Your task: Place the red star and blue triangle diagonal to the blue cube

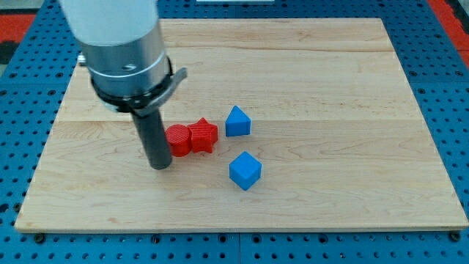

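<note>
The red star (204, 136) lies near the middle of the wooden board (352, 88). A red round block (178, 139) touches its left side. The blue triangle (237, 122) sits just right of the star and slightly higher. The blue cube (245, 170) lies below the triangle, lower right of the star. My tip (160, 166) rests on the board just left of and slightly below the red round block, close to touching it.
The arm's grey body (121, 44) fills the view's upper left and hides part of the board. A blue pegboard (454, 110) surrounds the board on all sides.
</note>
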Robot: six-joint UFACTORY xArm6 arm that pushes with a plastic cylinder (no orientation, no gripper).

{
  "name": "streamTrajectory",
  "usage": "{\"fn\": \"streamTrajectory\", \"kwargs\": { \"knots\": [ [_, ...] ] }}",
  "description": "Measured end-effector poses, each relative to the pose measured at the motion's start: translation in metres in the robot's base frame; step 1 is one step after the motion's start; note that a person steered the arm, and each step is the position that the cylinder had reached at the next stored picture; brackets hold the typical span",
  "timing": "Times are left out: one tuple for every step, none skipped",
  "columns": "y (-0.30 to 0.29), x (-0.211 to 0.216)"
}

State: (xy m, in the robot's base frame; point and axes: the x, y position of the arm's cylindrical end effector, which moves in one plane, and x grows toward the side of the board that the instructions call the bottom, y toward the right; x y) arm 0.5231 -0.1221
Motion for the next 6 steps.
{"fn": "streamTrajectory", "kwargs": {
  "knots": [
    [0.010,-0.016],
    [0.052,-0.044],
    [0.101,-0.052],
    [0.140,-0.062],
    [0.172,-0.072],
    [0.212,-0.077]
  ]
}}
